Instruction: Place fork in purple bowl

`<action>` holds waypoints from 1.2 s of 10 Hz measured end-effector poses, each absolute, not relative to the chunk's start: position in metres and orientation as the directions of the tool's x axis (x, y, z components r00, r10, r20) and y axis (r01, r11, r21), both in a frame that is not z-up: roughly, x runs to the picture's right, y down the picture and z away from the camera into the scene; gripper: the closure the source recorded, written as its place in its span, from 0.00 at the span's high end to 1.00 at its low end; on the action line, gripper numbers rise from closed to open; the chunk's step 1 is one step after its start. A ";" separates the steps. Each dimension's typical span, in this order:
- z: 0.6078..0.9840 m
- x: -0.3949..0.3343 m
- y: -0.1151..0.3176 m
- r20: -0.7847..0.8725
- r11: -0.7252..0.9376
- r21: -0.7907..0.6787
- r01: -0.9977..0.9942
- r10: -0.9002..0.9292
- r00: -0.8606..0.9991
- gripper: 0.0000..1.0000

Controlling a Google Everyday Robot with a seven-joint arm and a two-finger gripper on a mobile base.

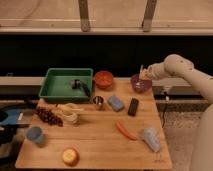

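The purple bowl [140,84] stands at the back right of the wooden table [95,145]. My gripper [144,75] hangs just above the bowl's far right rim, on the white arm that reaches in from the right. A small pale glint [138,86] shows inside the bowl below the gripper. It may be the fork, and I cannot tell whether it is held or lying in the bowl.
An orange-red bowl [104,79] and a green tray [46,86] stand left of the purple bowl. A black bar [133,106], blue sponge [115,103], metal cup [98,102], carrot [126,130], pale blue cup [150,138], bananas [70,113], grapes [47,116] and apple [70,156] lie on the table.
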State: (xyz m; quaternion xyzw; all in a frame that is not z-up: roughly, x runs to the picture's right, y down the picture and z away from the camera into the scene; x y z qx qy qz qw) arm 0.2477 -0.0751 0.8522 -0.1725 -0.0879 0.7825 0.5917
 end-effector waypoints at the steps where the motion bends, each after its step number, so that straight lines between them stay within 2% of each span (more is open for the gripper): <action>1: 0.852 0.253 -0.079 -0.142 -0.313 -0.349 -0.884 0.949 -0.280 0.00; 4: 0.869 0.279 -0.105 -0.060 -0.390 -0.359 -0.848 0.916 -0.396 0.00; 8: 0.899 0.312 -0.132 -0.032 -0.473 -0.333 -0.816 0.870 -0.492 0.00; 12: 0.916 0.327 -0.131 -0.058 -0.495 -0.262 -0.828 0.865 -0.499 0.00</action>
